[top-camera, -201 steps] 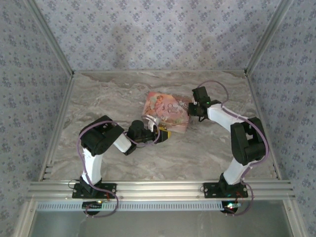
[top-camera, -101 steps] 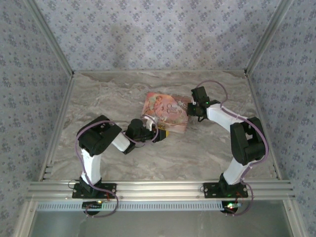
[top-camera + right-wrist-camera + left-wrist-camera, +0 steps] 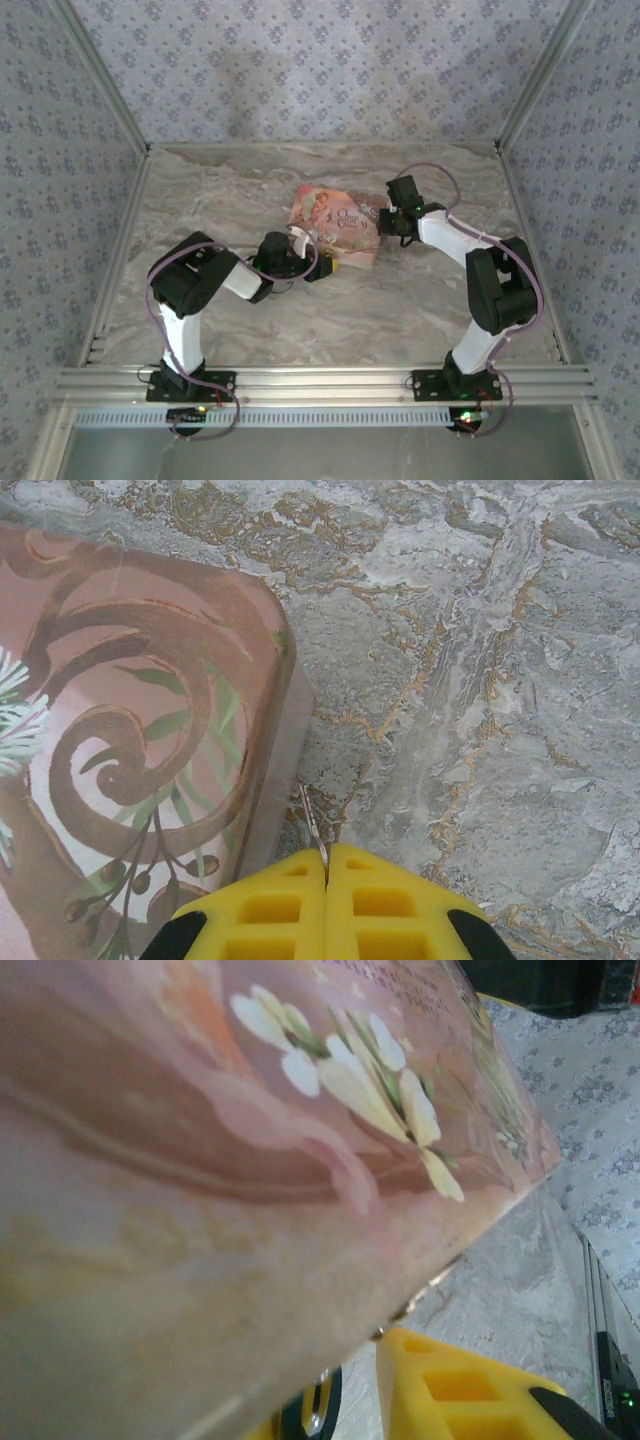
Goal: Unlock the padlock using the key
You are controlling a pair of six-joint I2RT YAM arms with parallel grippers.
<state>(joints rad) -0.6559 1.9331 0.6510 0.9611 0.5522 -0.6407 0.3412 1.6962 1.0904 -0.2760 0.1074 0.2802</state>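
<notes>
Two arms are standing at the near edge of the table (image 3: 400,310), both bent in toward the pink box (image 3: 335,222). Nearest, the left gripper (image 3: 322,266) is sitting at the box's near corner. From its wrist, the printed lid is looming close over one yellow finger (image 3: 455,1390), and those jaws are standing apart, though I cannot tell whether they are closing. A small brassy glint is showing under the box's edge there, too blurred to call the padlock, so I am not placing the lock.

Farther off, at the box's right side, the right gripper (image 3: 386,222) is pinching the key (image 3: 311,822). Its yellow fingers are pressed together, with only the thin pale blade poking out, its tip near the foot of the box's wall.

The key is looking light, stiff and slick, and is likely to swivel between the pads if its tip is pushed off-axis. The hold belongs on its flat head, as now, with the blade free. The padlock, tiny and hard, is probably going to slide or swing, so its body wants pinching by the sides with the keyhole left clear.
</notes>
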